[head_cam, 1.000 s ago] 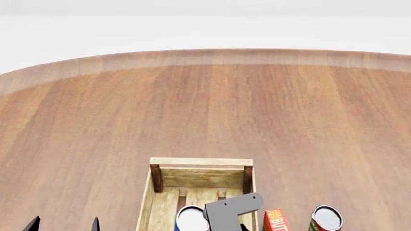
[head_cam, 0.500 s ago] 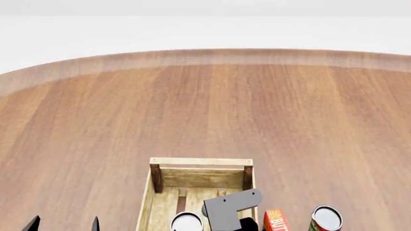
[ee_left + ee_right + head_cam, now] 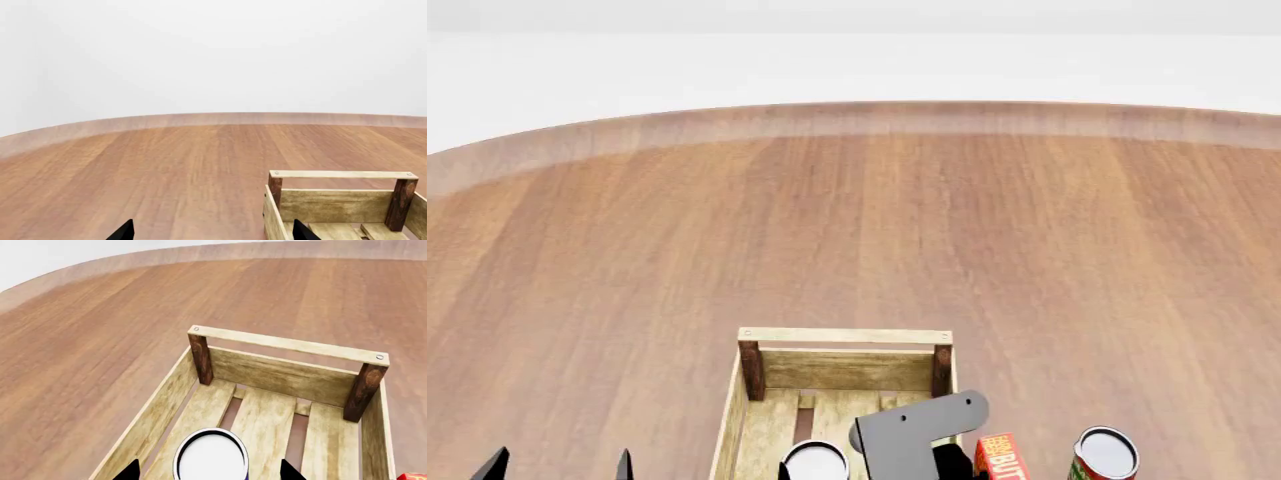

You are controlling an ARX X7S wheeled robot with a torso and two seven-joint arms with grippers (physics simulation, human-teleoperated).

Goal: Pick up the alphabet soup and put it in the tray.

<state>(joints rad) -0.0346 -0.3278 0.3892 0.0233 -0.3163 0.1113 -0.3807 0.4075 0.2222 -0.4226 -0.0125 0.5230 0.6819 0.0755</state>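
**Soup can inside the crate**

The left gripper (image 3: 558, 466) hung idle over smooth wood-grain table (image 3: 854, 230), its dark fingertips spread apart. The slatted light-wood tray (image 3: 287, 345) held the alphabet soup (image 3: 211, 457), pale round lid up. The right gripper (image 3: 208, 471) straddled it, fingers wide apart; contact was unclear.

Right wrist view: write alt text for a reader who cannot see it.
A can with a pale lid, the alphabet soup, sits inside the light-wood tray over its slatted floor, between the right gripper's two dark fingers, which stand apart on either side of it. Brown wooden table surrounds the tray.
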